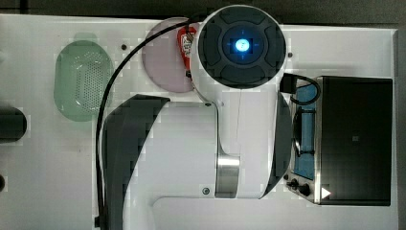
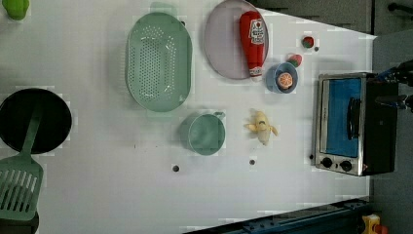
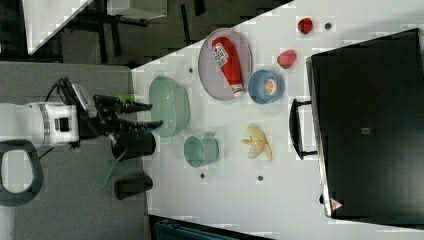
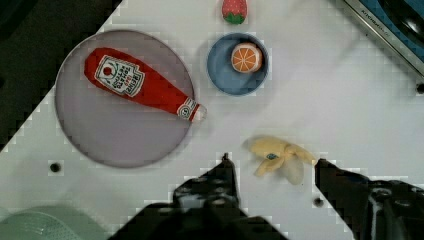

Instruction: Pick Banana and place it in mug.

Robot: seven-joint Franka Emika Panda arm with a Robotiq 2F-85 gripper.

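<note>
The banana [image 2: 262, 127], yellow and peeled open, lies on the white table between the mug and the toaster oven; it also shows in the right view [image 3: 257, 142]. The mug [image 2: 204, 133] is a small pale-green cup standing upright to the left view's left of the banana, and it is empty [image 3: 200, 150]. My gripper [image 3: 154, 114] hangs well above the table, open, with nothing between its fingers. In the wrist view the banana [image 4: 277, 156] appears between the two dark fingertips of the gripper [image 4: 273, 164], far below them.
A large perforated green basket [image 2: 158, 61] and a grey plate [image 2: 224, 53] with a ketchup bottle [image 2: 253, 41] lie behind the mug. A blue bowl [image 2: 281, 78] holds an orange slice. The toaster oven [image 2: 346, 122] stands beside the banana. A black pan [image 2: 48, 112] and green spatula [image 2: 19, 187] sit far off.
</note>
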